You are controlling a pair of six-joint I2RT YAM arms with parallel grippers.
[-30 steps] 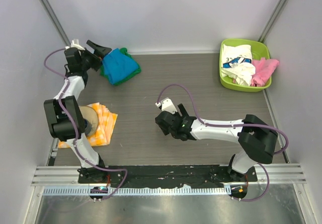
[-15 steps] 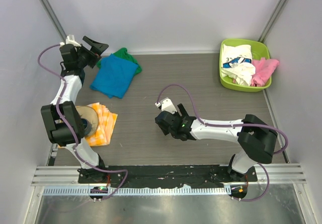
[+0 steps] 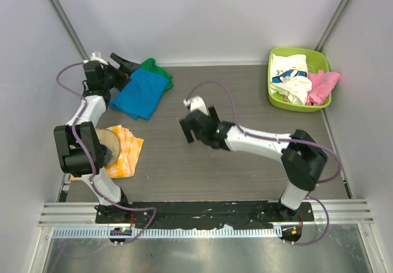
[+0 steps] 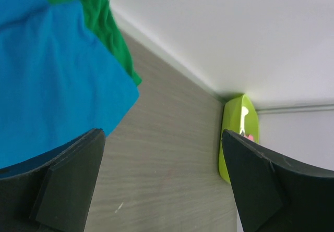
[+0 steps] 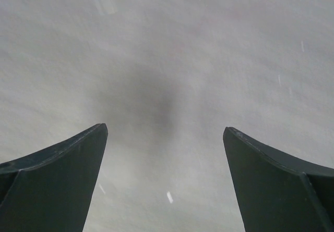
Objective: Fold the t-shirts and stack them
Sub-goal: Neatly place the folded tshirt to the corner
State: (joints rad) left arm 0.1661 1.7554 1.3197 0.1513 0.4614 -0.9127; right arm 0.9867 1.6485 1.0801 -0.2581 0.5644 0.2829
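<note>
A folded bright blue t-shirt lies at the back left on top of a green t-shirt, whose edge shows behind it. In the left wrist view the blue shirt and the green shirt fill the upper left. My left gripper is open and empty at the blue shirt's far left corner. My right gripper is open and empty over bare table near the middle. A white printed t-shirt and a pink t-shirt lie crumpled in the green basket.
An orange-yellow checked cloth with a round tan object on it lies at the left. White walls close the back and sides. The green basket also shows in the left wrist view.
The blue shirt now lies spread flat on the green one. The right gripper moved up and left toward the table's middle.
</note>
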